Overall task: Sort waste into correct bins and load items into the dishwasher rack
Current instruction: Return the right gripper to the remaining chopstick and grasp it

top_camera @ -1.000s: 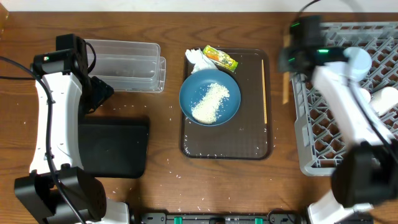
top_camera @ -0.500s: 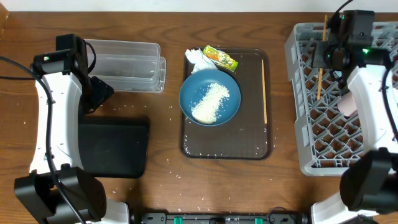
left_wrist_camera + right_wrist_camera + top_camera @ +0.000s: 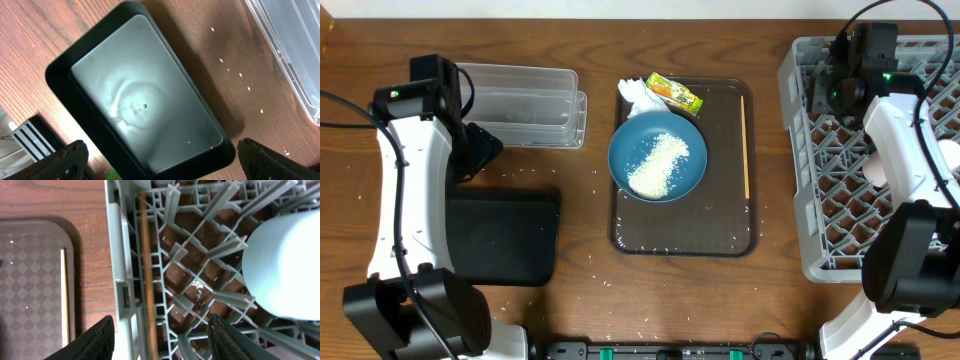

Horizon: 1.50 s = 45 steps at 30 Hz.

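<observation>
The dark blue plate [image 3: 657,157] holds white rice [image 3: 660,163] and sits on the brown serving tray [image 3: 720,225]. Behind the plate lie a white napkin [image 3: 638,92] and a yellow-green wrapper [image 3: 675,93]. One chopstick [image 3: 746,145] rests along the tray's right side. My right gripper [image 3: 160,330] is open above the grey rack [image 3: 120,255] at its left wall. A second chopstick [image 3: 147,280] lies in the rack between the fingers, touched by neither. A light blue bowl [image 3: 285,265] stands in the rack. Over the black bin [image 3: 145,100], my left gripper [image 3: 160,160] hangs open and holds nothing.
The clear tub [image 3: 525,105] stands behind the black bin [image 3: 500,235] at the left. In the rack [image 3: 820,250], a pink cup [image 3: 873,166] and a white cup [image 3: 950,155] show beside my right arm. Loose rice grains [image 3: 240,75] dot the wooden table.
The right gripper has opened and let go of the chopstick, which now lies in the rack. The right arm moved over the rack's far left corner. The left arm is still.
</observation>
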### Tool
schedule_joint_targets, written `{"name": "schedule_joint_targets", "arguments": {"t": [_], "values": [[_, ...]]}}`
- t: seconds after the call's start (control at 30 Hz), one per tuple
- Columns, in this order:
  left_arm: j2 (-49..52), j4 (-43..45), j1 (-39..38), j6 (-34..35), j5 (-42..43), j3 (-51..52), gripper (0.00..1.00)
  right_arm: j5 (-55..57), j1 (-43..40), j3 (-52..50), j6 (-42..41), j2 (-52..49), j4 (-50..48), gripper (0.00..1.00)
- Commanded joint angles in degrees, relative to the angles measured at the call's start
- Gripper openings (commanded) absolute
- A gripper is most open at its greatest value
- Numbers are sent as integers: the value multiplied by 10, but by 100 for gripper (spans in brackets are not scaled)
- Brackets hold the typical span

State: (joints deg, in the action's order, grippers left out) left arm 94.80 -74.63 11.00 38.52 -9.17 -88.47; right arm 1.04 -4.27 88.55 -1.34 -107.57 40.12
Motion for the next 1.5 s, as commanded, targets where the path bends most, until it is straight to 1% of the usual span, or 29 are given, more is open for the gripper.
{"name": "schedule_joint_targets", "arguments": {"t": [0.0,0.1,0.23,0.3,0.37,0.4,0.43,0.47,0.63,0.83,0.93,1.03,1.1,1.47], "values": [[-9,-3,2,-3,-4,1,98,-5,1,-1,-17,18,9,59],[-9,-3,2,-3,-4,1,98,-49,4,-1,-18,37,18,60],[-9,-3,2,-3,-5,1,98,-144,14,-1,-19,68,27,60],[-9,-3,2,-3,-4,1,98,-170,22,-1,-40,77,30,60],[-9,-3,2,-3,-4,1,98,-180,35,-1,-72,78,30,57],[-9,-3,2,-3,-4,1,98,-180,42,-1,-82,78,30,54],[-9,-3,2,-3,-4,1,98,-177,52,-2,-85,76,30,47],[-9,-3,2,-3,-4,1,98,-163,63,-2,-85,73,30,45],[-9,-3,2,-3,-4,1,98,-82,115,-2,-85,46,30,45],[-9,-3,2,-3,-5,1,98,-68,161,-2,-85,-17,9,41],[-9,-3,2,-3,-5,1,98,-64,171,-2,-92,-51,-5,40],[-9,-3,2,-3,-4,1,98,-19,176,-2,-126,-83,-10,37],[-9,-3,2,-3,-4,1,98,-6,176,-2,-130,-97,-14,37],[-9,-3,2,-3,-4,1,98,2,176,-3,-137,-110,-17,38]]}}
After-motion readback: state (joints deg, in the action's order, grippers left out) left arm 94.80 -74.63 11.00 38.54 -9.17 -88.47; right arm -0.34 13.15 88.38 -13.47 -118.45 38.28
